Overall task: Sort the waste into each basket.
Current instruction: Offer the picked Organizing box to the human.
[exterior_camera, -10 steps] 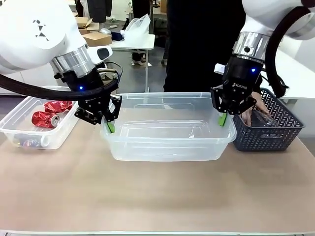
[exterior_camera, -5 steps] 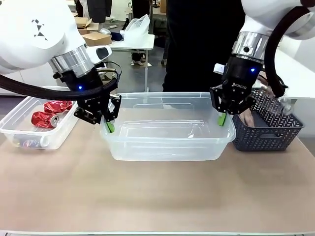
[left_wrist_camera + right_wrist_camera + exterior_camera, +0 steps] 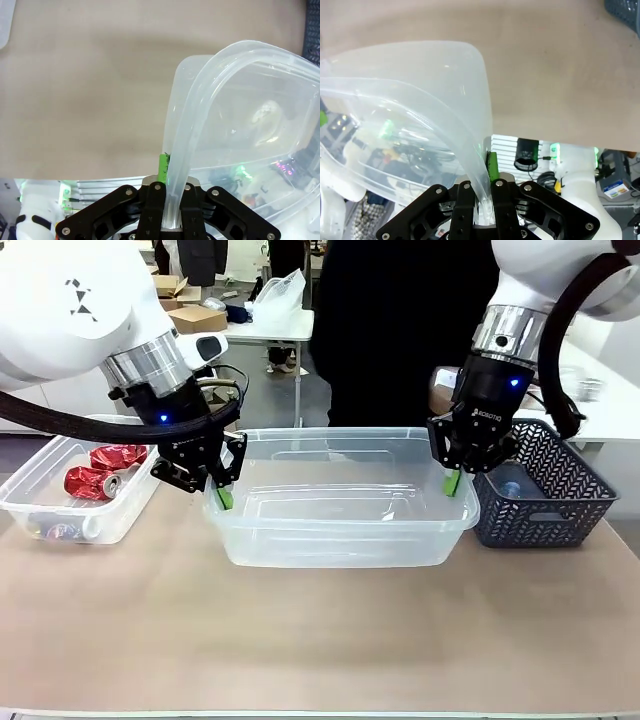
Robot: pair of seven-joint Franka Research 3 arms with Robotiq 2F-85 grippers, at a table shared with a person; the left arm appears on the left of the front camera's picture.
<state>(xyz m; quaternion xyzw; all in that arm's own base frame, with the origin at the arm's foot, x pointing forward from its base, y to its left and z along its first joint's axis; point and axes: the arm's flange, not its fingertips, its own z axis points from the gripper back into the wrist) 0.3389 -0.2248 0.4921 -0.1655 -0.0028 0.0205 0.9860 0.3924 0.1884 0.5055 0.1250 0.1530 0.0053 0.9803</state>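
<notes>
1. The near part of the desk (image 3: 320,640) lay bare.
2. Behind it, at the middle, was the middle tub (image 3: 340,540), clear and with no waste in it. Whether its base rested on the desk or hung just above it could not be told.
3. The left claw (image 3: 222,495) was clenched on that tub's left rim, with the rim pinched between its green pads.
4. The right claw (image 3: 452,480) was clenched likewise on the right rim.
5. The step in hand looked like a two-arm carry of the tub. To do it well, both arms should move together at one height, so the thin rim neither twists nor slips from the pads.
6. Farther left, the left tub (image 3: 30,502) held red cans (image 3: 92,482). To the right, a dark lattice basket (image 3: 560,515) held a bottle (image 3: 512,488).
7. A person (image 3: 400,330) in dark clothes stood at the far side.
</notes>
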